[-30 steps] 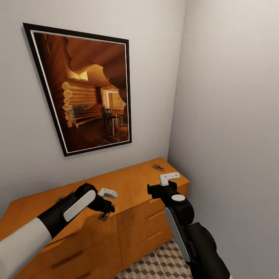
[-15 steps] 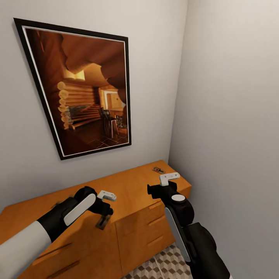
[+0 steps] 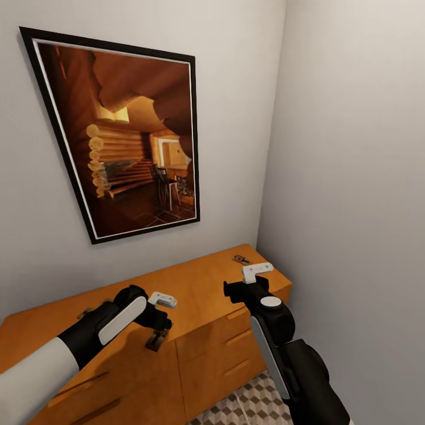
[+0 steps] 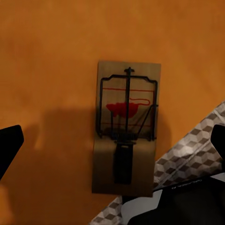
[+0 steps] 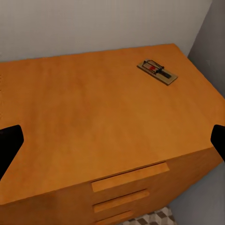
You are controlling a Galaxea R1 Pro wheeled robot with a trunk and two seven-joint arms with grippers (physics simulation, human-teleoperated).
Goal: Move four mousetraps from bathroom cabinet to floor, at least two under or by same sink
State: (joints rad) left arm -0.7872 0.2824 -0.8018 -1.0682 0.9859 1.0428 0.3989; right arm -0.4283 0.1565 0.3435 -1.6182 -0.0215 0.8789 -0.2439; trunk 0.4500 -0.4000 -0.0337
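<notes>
My left gripper [image 4: 112,140] spread wide, small tan wooden mousetrap [image 4: 125,129] centred between jaws, overhanging front edge of orange wooden cabinet [image 4: 47,56]. Risk, I judge: nudge tips it to cube-patterned floor [image 4: 187,150]. Right gripper [image 5: 112,140] also parted, empty; second mousetrap [image 5: 157,71] well beyond its jaws.

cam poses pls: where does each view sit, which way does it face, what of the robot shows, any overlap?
Head: up on the robot, looking forward and down at the cabinet in a wall corner; both arms show.
Left wrist: over the cabinet's front edge, looking down on a mousetrap; dark fingers at the picture's sides.
Right wrist: in front of the cabinet, looking down across its top at the far mousetrap.
Shared: that far mousetrap also shows in head view.
</notes>
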